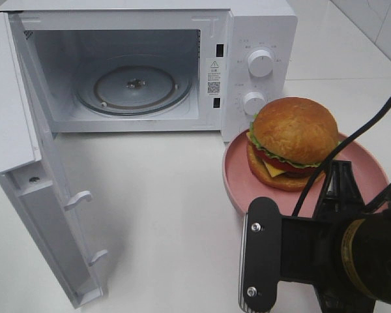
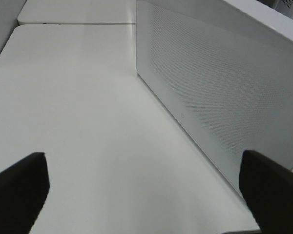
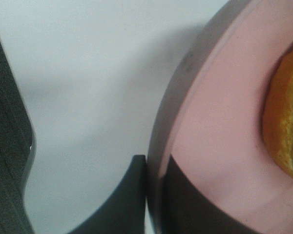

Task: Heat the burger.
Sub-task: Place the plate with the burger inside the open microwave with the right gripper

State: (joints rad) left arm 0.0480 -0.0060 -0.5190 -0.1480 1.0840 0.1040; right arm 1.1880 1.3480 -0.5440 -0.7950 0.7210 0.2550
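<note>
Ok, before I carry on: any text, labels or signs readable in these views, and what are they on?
Nothing reads clearly enough to quote.
Warning sticker on the microwave front frame: a triangle sign shows, its print too small to read.
Code label just below it: a square code pattern, unreadable.
Markings around the upper knob and lower knob: too small and blurred.
Both wrist views: no text.

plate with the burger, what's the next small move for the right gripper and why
Probably carry the lifted plate left, to in front of the microwave: the right gripper straddles its rim, seemingly clamped, the burger rests on it, and the microwave stands open.
</note>
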